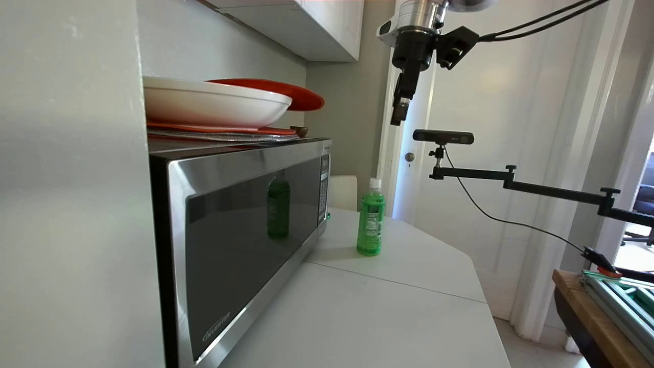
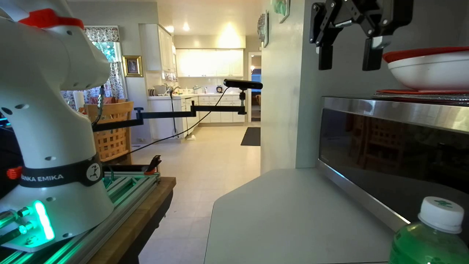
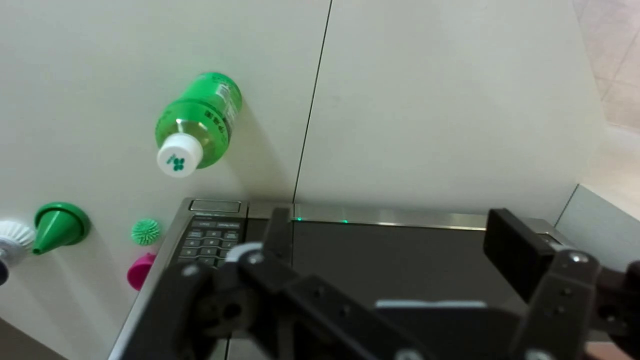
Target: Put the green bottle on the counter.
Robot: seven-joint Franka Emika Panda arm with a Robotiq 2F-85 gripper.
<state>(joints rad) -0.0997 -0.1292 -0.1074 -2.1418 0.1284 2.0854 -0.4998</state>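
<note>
Bottle (image 1: 370,225), green with a white cap (image 1: 375,183), stands upright on the white table (image 1: 388,317), near the keypad (image 3: 212,234) end of the microwave (image 1: 230,255). The tool (image 2: 348,64) hangs high, well apart from the bottle, its fingers (image 2: 325,58) spread wide. A white bowl (image 1: 214,105) sits in the stack (image 1: 225,136) atop the microwave.

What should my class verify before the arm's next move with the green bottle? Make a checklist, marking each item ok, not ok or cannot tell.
1. Green bottle upright on the counter: ok.
2. White cap on the bottle: ok.
3. Cap screwed tight: cannot tell.
4. Hand open and empty: ok.
5. Hand lined up with the bottle: not ok; in the wrist view its gap frames the microwave, with the bottle off to one side.
6. Hand apart from the white bowl: ok, seen in an exterior view.
</note>
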